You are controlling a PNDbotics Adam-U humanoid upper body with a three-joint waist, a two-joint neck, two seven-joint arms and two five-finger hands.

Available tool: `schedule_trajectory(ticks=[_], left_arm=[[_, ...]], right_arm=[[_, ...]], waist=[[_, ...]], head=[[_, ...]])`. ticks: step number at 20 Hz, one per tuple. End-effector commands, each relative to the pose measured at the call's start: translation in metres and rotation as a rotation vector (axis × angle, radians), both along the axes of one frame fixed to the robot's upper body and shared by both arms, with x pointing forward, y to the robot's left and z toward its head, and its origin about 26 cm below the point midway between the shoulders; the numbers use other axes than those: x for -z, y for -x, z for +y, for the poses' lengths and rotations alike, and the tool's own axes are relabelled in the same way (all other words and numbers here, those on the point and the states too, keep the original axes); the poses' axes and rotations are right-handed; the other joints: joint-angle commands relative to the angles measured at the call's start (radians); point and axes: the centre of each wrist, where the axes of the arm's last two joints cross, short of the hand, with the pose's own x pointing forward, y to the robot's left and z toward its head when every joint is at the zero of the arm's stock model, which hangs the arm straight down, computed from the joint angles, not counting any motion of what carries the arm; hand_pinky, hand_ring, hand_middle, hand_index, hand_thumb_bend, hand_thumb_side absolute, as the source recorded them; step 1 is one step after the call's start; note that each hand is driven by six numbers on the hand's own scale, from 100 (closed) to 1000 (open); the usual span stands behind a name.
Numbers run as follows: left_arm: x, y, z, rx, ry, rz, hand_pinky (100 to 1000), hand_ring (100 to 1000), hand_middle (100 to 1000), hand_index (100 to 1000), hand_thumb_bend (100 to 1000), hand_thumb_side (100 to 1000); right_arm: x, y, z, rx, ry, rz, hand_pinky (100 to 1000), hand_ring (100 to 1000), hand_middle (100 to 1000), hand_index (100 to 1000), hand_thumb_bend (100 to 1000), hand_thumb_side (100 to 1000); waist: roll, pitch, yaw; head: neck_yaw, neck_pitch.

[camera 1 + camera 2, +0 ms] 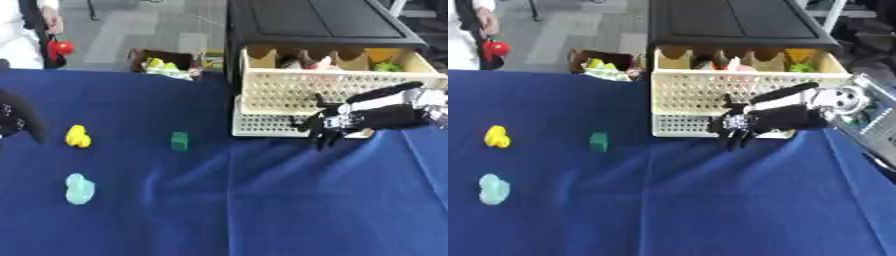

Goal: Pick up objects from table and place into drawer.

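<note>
A: Count on the blue surface [262, 200]? 
B: Three: yellow piece [78, 136], green block [179, 141], pale teal piece [79, 189].

A: Right hand [741, 122]? 
B: Fingers [735, 141] relaxed, apart, empty, before the open cream drawer [710, 90].

At the upper left of your frame, a person in a white top [19, 35] holds a small red object [59, 48]. Right of that, you see an open brown cardboard box [160, 56] of yellow-green items on the grey floor [157, 25].
</note>
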Motion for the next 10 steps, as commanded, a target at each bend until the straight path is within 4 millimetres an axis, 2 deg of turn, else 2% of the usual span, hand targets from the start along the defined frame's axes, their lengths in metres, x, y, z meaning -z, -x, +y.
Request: schedule_trajectory(ticks=[1, 10], left_arm=[[-0.007, 0.004, 0.002, -0.005, -0.01, -0.03, 407, 470, 492, 928, 146, 1000], [-0.005, 0.004, 0.002, -0.009, -0.008, -0.027, 409, 465, 491, 927, 146, 1000]], right_arm=[[-0.013, -0.005, -0.006, 0.033, 0.004, -0.027, 862, 827, 809, 967, 100, 1000], [-0.009, -0.034, -0.009, 0.091, -0.017, -0.024, 863, 825, 803, 960, 100, 1000]], waist=[[0.0, -0.017, 0.005], [0.002, -0.012, 0.019]], head=[[-0.006, -0.015], [-0.017, -0.024]])
